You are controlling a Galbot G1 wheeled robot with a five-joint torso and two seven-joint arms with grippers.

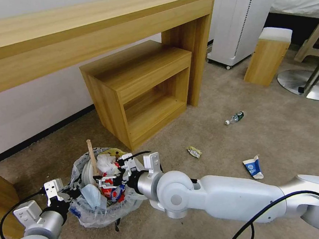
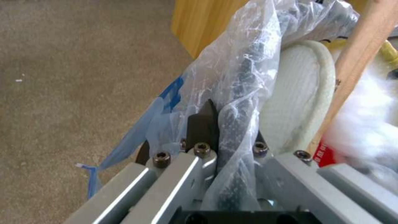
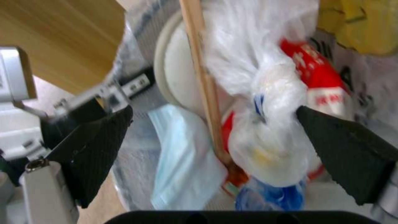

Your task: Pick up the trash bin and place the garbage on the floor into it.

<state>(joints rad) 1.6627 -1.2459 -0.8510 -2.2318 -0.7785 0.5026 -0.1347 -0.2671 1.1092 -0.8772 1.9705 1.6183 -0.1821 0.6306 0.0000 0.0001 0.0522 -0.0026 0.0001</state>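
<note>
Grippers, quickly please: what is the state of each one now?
Left gripper: shut on the rim of the small dark trash bin with its clear plastic liner.
Right gripper: open, holding nothing, above the bin's contents.

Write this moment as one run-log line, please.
left claw: shut on trash bin rim | right claw: open over bin | bottle: on floor
</note>
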